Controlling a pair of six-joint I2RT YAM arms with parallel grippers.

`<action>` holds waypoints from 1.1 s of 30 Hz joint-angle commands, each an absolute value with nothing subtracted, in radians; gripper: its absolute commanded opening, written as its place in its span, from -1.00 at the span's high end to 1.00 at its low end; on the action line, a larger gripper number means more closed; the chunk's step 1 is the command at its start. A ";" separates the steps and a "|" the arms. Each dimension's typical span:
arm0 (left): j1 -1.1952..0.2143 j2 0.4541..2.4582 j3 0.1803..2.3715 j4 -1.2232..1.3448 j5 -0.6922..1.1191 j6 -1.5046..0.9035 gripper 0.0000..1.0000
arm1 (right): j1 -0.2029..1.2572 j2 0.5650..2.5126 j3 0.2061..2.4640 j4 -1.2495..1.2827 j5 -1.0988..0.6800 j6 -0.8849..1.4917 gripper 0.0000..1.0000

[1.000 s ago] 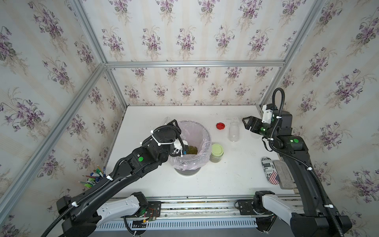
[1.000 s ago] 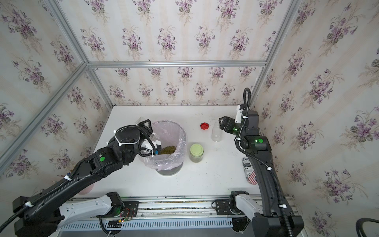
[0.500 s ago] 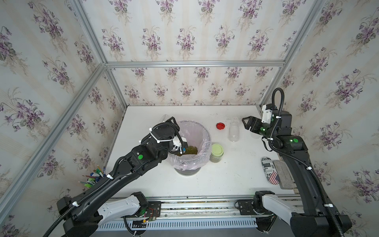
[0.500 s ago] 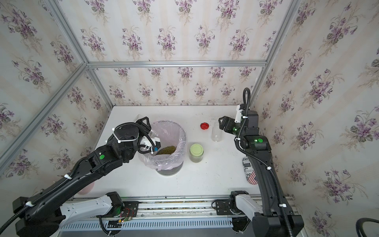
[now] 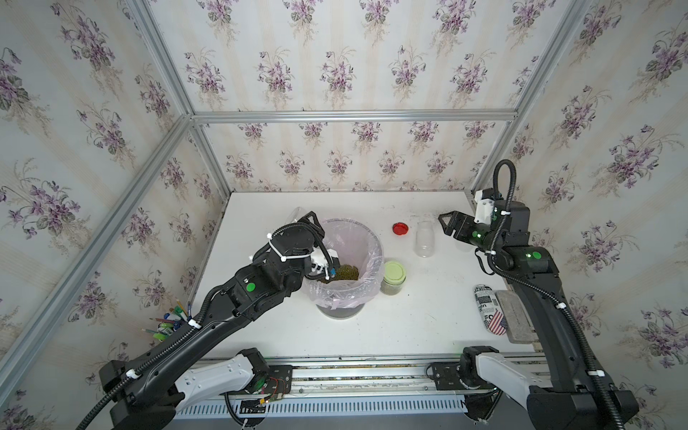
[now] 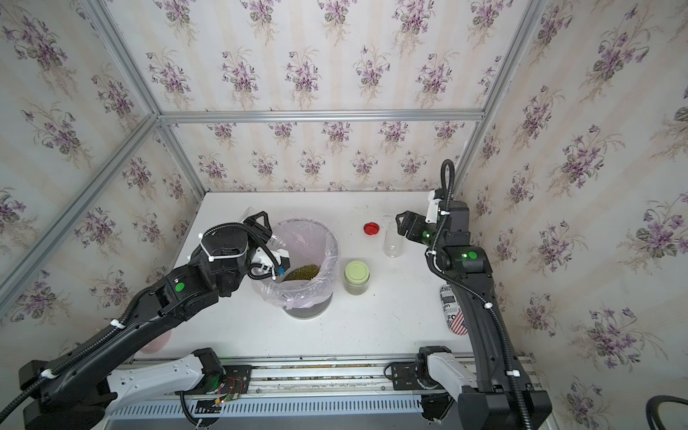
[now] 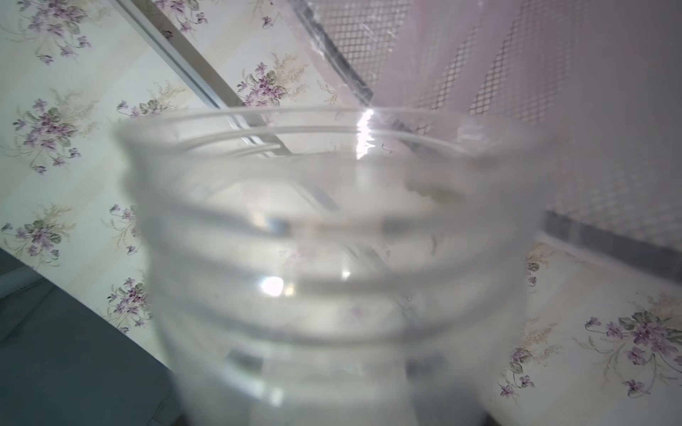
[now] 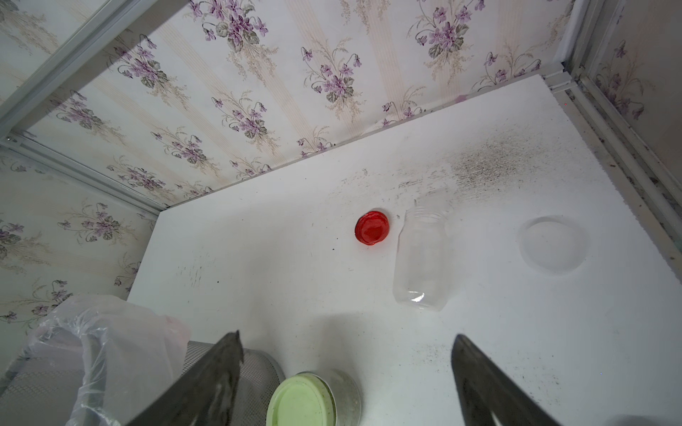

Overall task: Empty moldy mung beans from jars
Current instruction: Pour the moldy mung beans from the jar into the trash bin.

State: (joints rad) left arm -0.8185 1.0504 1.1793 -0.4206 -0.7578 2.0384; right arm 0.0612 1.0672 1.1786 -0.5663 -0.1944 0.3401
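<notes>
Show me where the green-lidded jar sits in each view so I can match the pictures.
Top view: green-lidded jar stands beside the pink-lined bin.
Top view: the jar stands beside the bin here too.
Left wrist: not in it.
Right wrist: jar seen through the gap of the right gripper open jaws, not held.
Shared landmark: red lid.

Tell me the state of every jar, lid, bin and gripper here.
left gripper: shut on clear held jar
clear held jar: lidless, lifted, looks empty
right gripper: open, empty
round mesh bin with pink bag liner: mung beans at bottom
pale-green-lidded clear jar: closed, upright, holds beans
clear standing jar: lidless, upright, empty
round red lid: off, flat on table
</notes>
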 commanded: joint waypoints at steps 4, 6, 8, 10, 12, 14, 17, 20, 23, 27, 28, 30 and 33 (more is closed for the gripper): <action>-0.844 1.043 1.198 -0.373 -0.717 2.125 0.21 | 0.063 1.057 1.174 -0.545 -0.189 0.345 -0.72; -0.825 1.063 1.191 -0.462 -0.727 2.092 0.21 | 0.063 1.062 1.169 -0.547 -0.183 0.342 -0.72; -0.815 1.066 1.173 -0.458 -0.732 2.118 0.24 | 0.063 1.065 1.169 -0.547 -0.179 0.342 -0.72; -0.823 1.056 1.192 -0.386 -0.724 2.149 0.25 | 0.062 1.064 1.176 -0.547 -0.185 0.344 -0.72; -0.830 1.049 1.232 -0.363 -0.712 2.157 0.24 | 0.063 1.060 1.181 -0.549 -0.190 0.344 -0.72; -0.831 1.050 1.219 -0.376 -0.724 2.157 0.24 | 0.063 1.057 1.176 -0.549 -0.186 0.342 -0.72; -0.823 1.052 1.167 -0.469 -0.725 2.112 0.23 | 0.063 1.055 1.157 -0.541 -0.180 0.344 -0.72; -0.814 1.067 1.184 -0.472 -0.748 2.122 0.27 | 0.062 1.057 1.155 -0.535 -0.188 0.348 -0.73; -0.843 1.058 1.255 -0.384 -0.725 2.162 0.28 | 0.063 1.058 1.168 -0.543 -0.193 0.344 -0.72; -0.848 1.069 1.233 -0.450 -0.759 2.140 0.25 | 0.063 1.053 1.159 -0.539 -0.189 0.343 -0.72; -0.835 1.071 1.212 -0.485 -0.749 2.123 0.25 | 0.063 1.054 1.154 -0.535 -0.188 0.346 -0.72; -0.818 1.072 1.188 -0.485 -0.761 2.127 0.28 | 0.063 1.056 1.149 -0.532 -0.189 0.349 -0.72; -0.831 1.053 1.212 -0.407 -0.746 2.141 0.29 | 0.063 1.054 1.158 -0.540 -0.193 0.345 -0.72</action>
